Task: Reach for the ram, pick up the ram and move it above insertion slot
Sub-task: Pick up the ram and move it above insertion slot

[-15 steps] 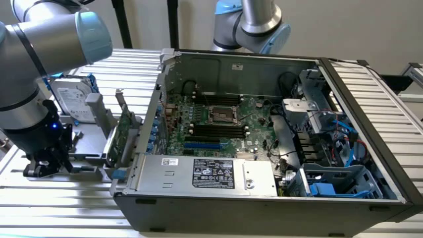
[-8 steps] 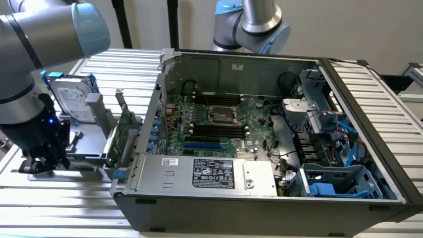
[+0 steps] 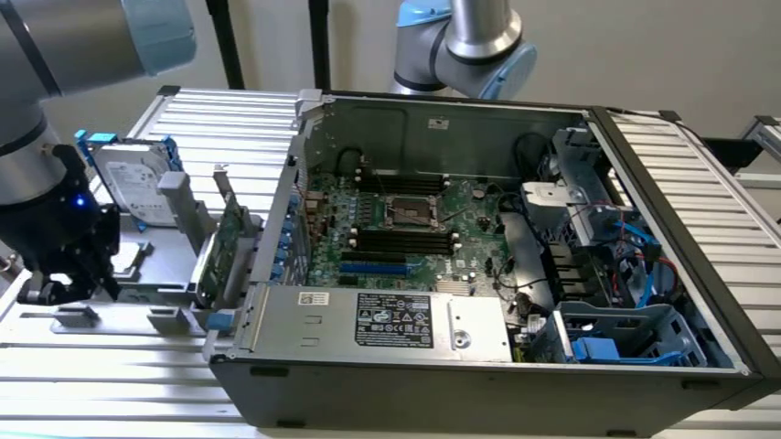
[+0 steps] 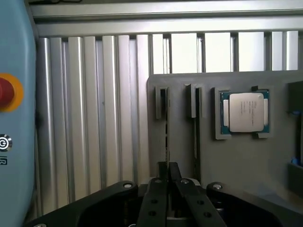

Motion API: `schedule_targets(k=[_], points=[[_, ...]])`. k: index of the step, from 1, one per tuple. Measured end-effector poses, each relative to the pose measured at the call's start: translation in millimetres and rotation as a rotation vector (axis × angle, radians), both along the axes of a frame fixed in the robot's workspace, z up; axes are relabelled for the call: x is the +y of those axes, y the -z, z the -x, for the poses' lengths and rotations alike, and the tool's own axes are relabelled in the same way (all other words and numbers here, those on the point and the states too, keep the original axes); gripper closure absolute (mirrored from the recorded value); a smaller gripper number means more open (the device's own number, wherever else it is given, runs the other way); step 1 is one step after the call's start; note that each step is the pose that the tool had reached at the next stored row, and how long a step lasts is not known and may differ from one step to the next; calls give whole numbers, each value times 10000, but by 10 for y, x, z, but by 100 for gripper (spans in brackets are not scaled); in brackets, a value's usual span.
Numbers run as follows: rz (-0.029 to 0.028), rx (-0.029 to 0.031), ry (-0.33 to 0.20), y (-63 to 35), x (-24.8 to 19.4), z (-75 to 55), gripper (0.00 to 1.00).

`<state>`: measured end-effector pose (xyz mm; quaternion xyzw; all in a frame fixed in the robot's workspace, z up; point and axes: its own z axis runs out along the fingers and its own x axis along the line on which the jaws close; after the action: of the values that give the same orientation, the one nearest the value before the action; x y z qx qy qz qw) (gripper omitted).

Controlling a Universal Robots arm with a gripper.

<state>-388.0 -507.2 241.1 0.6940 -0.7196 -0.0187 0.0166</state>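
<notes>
1. One gripper (image 3: 55, 288) low over grey tray (image 3: 141, 270), at exterior view's left of case (image 3: 488, 380); black slots (image 3: 403, 240) inside case, well apart.
2. Wrist view: fingers (image 4: 160, 194) clamped on edge-on ram (image 4: 165, 127), upright above tray groove, near CPU (image 4: 246, 111).

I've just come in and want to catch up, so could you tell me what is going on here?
The arm's gripper is at the grey parts holder beside the open computer case, holding the ram, which is edge-on and has been lifted out of its cradle. The black insertion slot on the motherboard has no stick in it.
</notes>
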Motion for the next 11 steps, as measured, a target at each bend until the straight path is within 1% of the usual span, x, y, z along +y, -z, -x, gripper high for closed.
schedule_targets(k=[6, 11], points=[[-27, 0, -1, -273, -1, -50, 87], [-56, 0, -4, -501, -2, -167, 87]])
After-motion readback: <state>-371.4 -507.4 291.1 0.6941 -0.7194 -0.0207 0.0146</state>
